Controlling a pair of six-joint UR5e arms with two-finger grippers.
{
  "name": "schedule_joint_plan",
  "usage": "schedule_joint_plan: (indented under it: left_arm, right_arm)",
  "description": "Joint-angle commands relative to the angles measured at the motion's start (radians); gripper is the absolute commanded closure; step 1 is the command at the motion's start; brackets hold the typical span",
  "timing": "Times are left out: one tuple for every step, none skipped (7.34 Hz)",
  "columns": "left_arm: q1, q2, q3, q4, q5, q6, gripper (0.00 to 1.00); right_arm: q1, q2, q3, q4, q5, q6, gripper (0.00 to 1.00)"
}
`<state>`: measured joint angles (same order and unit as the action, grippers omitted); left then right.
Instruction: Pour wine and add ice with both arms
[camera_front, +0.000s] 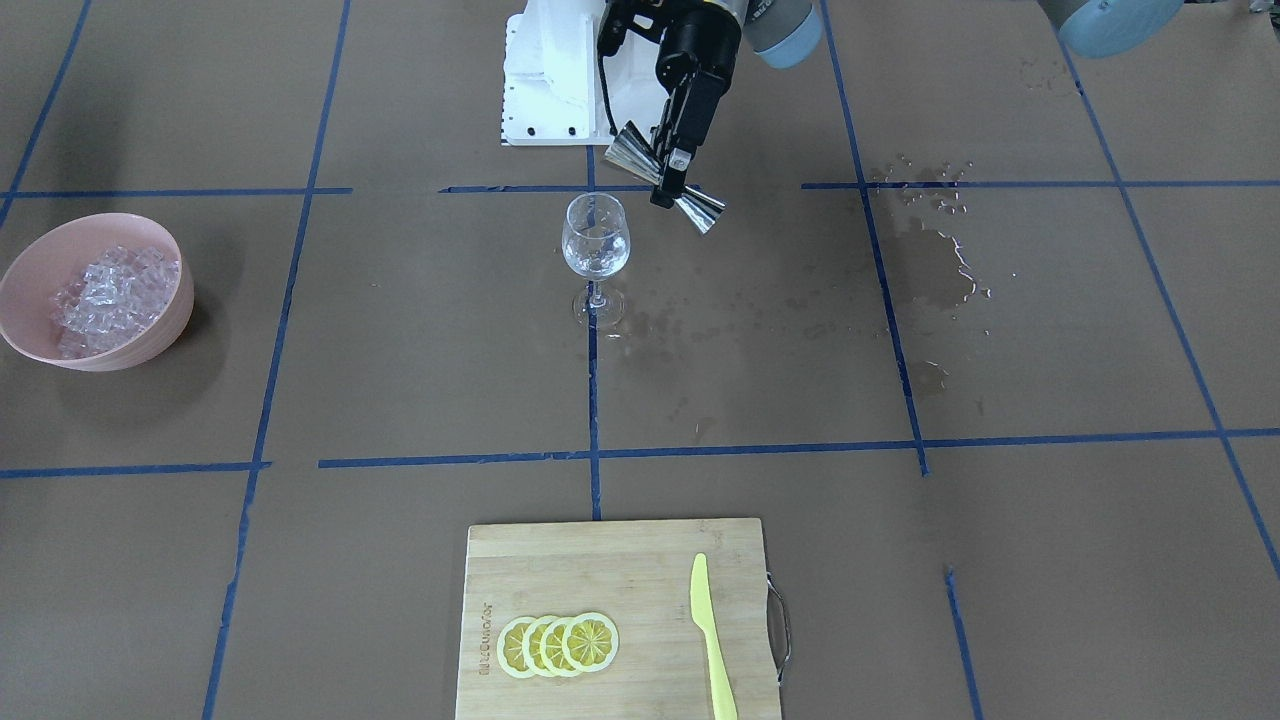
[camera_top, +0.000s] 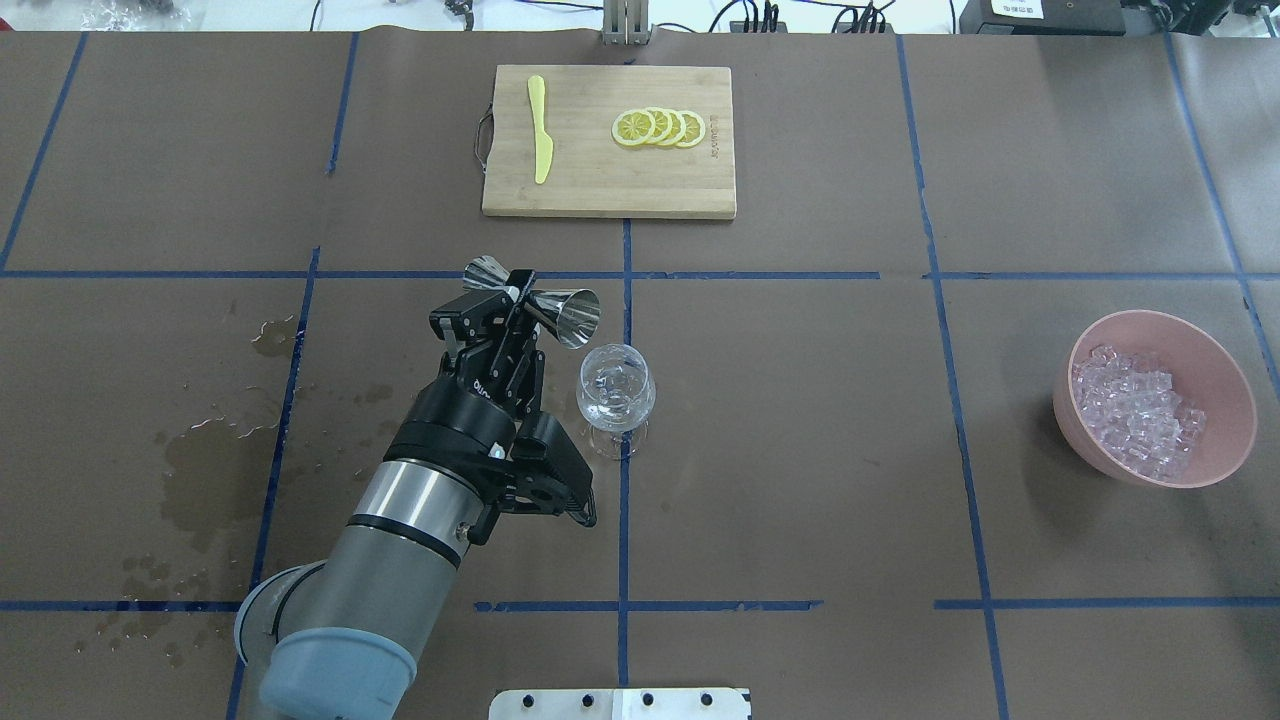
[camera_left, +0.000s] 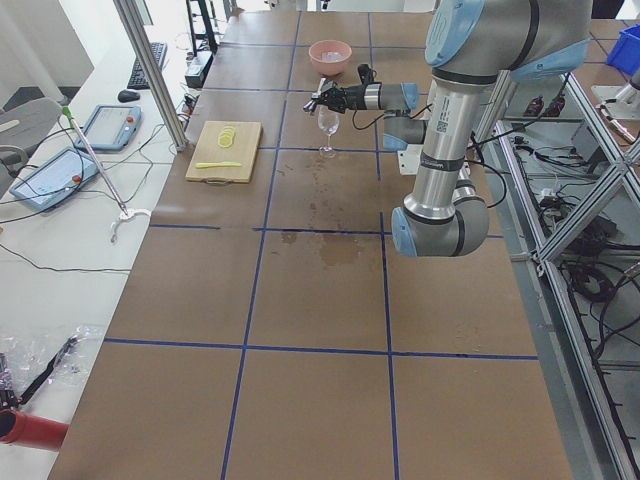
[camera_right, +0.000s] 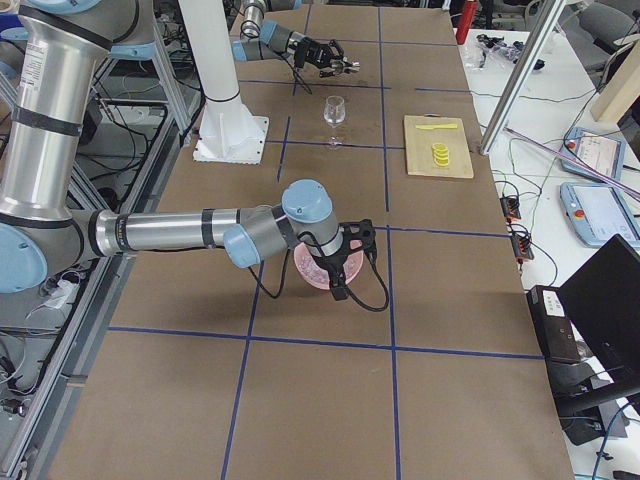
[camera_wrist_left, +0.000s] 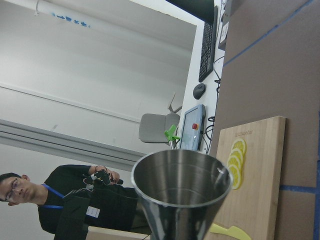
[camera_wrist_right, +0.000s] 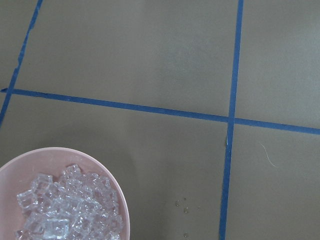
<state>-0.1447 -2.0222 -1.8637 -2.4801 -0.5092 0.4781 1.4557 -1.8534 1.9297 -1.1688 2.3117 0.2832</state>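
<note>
My left gripper (camera_top: 510, 305) is shut on the waist of a steel double-cone jigger (camera_top: 572, 315). It holds the jigger tilted on its side, the wide mouth just above and beside the rim of the clear wine glass (camera_top: 616, 385). The glass stands upright on the table's centre line (camera_front: 595, 245). The left wrist view shows the jigger's mouth (camera_wrist_left: 181, 192) from close up. The ice (camera_top: 1135, 410) is heaped in a pink bowl (camera_top: 1225, 400) at the right. My right gripper (camera_right: 340, 265) shows only in the exterior right view, over the bowl; it is open.
A wooden cutting board (camera_top: 600, 190) at the far side carries lemon slices (camera_top: 660, 127) and a yellow knife (camera_top: 540, 130). Wet patches (camera_top: 210, 470) stain the table on my left. A white pedestal base (camera_front: 550, 90) stands on the near side of the glass.
</note>
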Motion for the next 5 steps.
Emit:
schedule_joint_plan:
  left_arm:
    - [-0.024, 0.086, 0.000, -0.113, -0.095, -0.122, 1.00]
    - [-0.035, 0.173, 0.000, -0.231, -0.122, -0.121, 1.00]
    - [-0.041, 0.245, 0.000, -0.320, -0.127, -0.121, 1.00]
    - [-0.042, 0.323, 0.000, -0.432, -0.174, -0.122, 1.00]
    - [-0.042, 0.402, 0.001, -0.530, -0.183, -0.122, 1.00]
  right_arm:
    - [0.000, -0.003, 0.000, 0.006, 0.000, 0.001, 0.00]
    - [0.000, -0.004, 0.000, 0.008, 0.000, 0.001, 0.00]
    - [0.000, -0.004, 0.000, 0.008, 0.000, -0.001, 0.00]
    - [0.000, -0.007, 0.000, 0.008, 0.000, -0.001, 0.00]
    - [0.000, -0.007, 0.000, 0.008, 0.000, -0.001, 0.00]
